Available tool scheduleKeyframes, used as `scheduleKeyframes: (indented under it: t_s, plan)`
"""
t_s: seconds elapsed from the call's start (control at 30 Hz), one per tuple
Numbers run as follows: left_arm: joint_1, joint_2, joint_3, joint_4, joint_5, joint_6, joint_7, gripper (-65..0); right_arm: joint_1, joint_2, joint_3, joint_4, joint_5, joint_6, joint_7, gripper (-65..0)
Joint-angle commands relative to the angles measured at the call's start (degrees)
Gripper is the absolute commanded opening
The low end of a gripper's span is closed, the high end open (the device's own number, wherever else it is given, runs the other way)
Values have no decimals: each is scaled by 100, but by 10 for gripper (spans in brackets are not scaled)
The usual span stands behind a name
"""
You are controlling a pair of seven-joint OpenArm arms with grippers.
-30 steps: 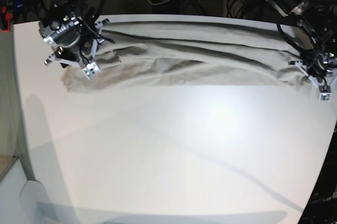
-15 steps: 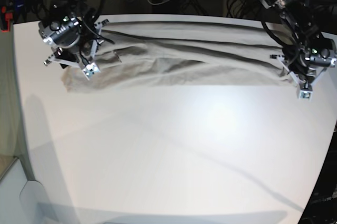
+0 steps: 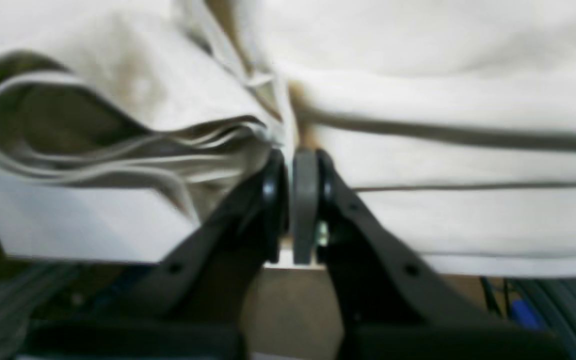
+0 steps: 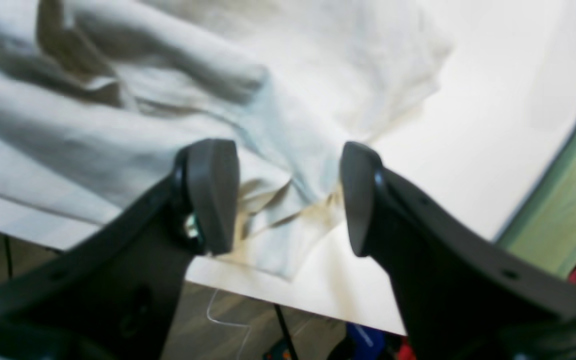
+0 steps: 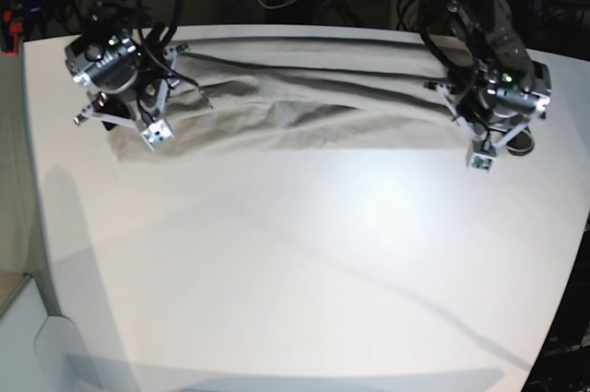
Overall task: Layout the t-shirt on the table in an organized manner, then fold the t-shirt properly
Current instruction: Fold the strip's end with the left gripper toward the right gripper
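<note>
Across table (image 5: 277, 272) far edge, creased beige t-shirt (image 5: 313, 101), long bunched strip.

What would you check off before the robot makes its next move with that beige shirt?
1. Left gripper shut: ok, its jaws are pressed together at the edge of a fold.
2. Left gripper actually pinching cloth: ok, the wrist view shows the fold edge running between the tips.
3. Right gripper open: ok, its jaws stand wide apart above a crumpled corner, holding nothing.
4. T-shirt laid flat: not ok, it is bunched into a long creased band along the far side.
5. T-shirt fully on the table: ok in the base view.
6. Room to spread the shirt: ok, the near part of the table is bare.
</note>
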Motion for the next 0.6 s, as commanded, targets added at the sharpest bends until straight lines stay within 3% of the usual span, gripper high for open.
scheduleKeyframes:
  t_s: [0.0,0.4,0.57]
  plan:
    - [38,81,171,144,-44,10,56,-648,53,6,5,97,15,-1,54,-314]
    - [601,81,2264,205,-115,10,56,-648,53,6,41,97,15,-1,54,-314]
    - [557,81,2536,196,-844,10,56,-648,62,6,23,97,15,-1,54,-314]
